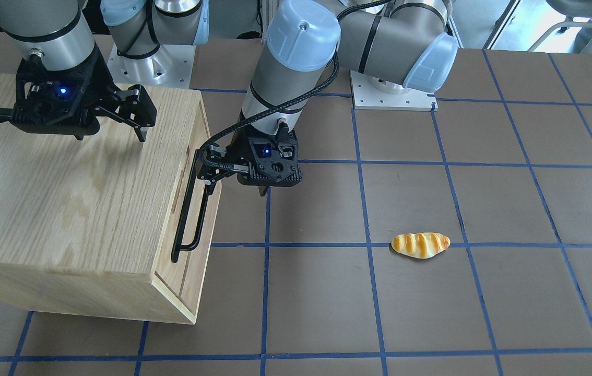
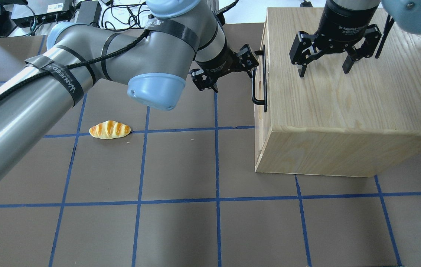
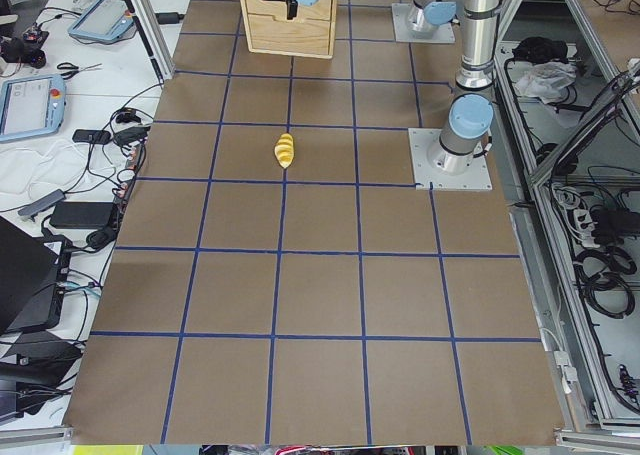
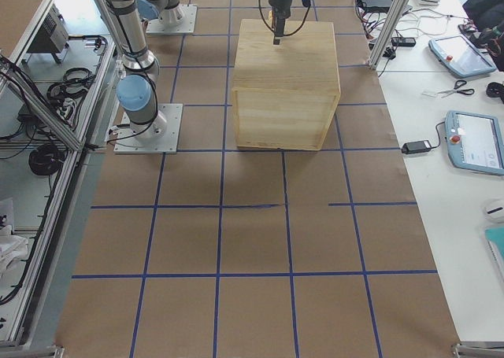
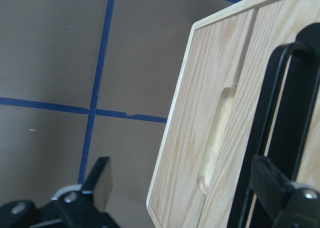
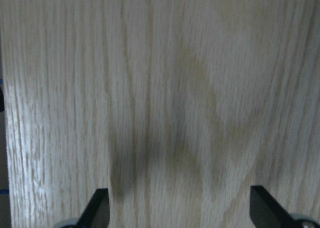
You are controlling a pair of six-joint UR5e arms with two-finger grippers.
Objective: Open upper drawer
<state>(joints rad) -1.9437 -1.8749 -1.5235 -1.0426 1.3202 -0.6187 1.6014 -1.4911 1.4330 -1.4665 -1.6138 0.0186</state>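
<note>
upper drawer (image 1: 187,230) beside l. gripper (image 1: 233,185)

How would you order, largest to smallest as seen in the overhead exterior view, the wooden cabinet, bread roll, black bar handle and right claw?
1. wooden cabinet
2. right claw, though nearer the camera
3. black bar handle and bread roll: unranked; handle longer, roll thicker

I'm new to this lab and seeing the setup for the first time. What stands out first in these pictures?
A big light-wood cabinet fills the right side of the overhead view, with the open left gripper right at its black bar handle. The right gripper hangs open over the cabinet's top. A lone bread roll lies on the table farther left.
</note>
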